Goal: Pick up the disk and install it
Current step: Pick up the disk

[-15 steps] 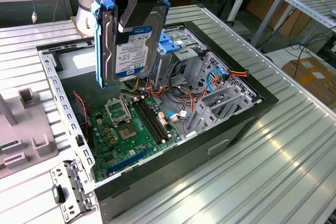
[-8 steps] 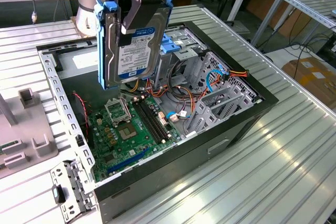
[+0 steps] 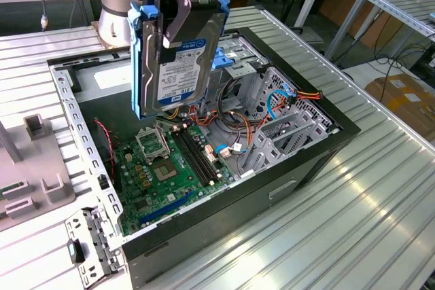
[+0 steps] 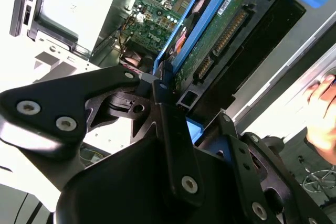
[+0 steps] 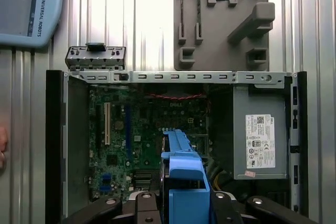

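Black pincer [image 3: 171, 30] holds one disk [image 3: 189, 69] above case [image 3: 68, 103]

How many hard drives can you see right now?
1. The hard drive, in its blue frame, is gripped by the hand above the open computer case. Others may be hidden in the bays behind it.

- The arm [image 3: 115, 1] stands at the far side of the scene, and its wrist comes down from above.
- The gripper [image 3: 165, 32] hangs pointing downward, raised in the air.
- Its jaws are clamped on the disk [image 3: 187, 66], held upright on edge, with black fingers [image 3: 178, 18] pressing its broad faces.
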`<state>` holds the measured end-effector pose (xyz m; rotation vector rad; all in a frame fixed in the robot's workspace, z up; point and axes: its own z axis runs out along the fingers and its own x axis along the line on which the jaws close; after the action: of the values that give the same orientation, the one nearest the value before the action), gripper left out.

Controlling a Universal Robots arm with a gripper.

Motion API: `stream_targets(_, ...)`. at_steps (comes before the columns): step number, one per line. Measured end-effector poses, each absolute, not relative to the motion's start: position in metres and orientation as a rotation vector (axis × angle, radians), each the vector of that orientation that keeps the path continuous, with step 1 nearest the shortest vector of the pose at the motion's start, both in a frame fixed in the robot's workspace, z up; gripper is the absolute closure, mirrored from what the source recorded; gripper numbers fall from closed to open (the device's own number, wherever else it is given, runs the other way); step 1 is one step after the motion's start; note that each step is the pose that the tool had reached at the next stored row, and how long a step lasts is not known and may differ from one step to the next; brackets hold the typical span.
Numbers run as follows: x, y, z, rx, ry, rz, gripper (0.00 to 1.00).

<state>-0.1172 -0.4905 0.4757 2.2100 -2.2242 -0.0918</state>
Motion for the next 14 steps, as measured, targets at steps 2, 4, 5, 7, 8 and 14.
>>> stream_targets(2, -0.117, -0.492, 0.476, 2.210, -2.224, -0.092, 0.63)
stream_targets(4, -0.116, -0.494, 0.476, 2.210, -2.224, -0.092, 0.63)
stream_targets(5, -0.115, -0.495, 0.476, 2.210, -2.224, -0.092, 0.63)
stream_targets(7, -0.115, -0.497, 0.476, 2.210, -2.224, -0.092, 0.63)
stream_targets(8, -0.114, -0.498, 0.476, 2.210, -2.224, -0.092, 0.63)
stream_targets(14, -0.112, -0.503, 0.476, 2.210, -2.224, -0.092, 0.63)
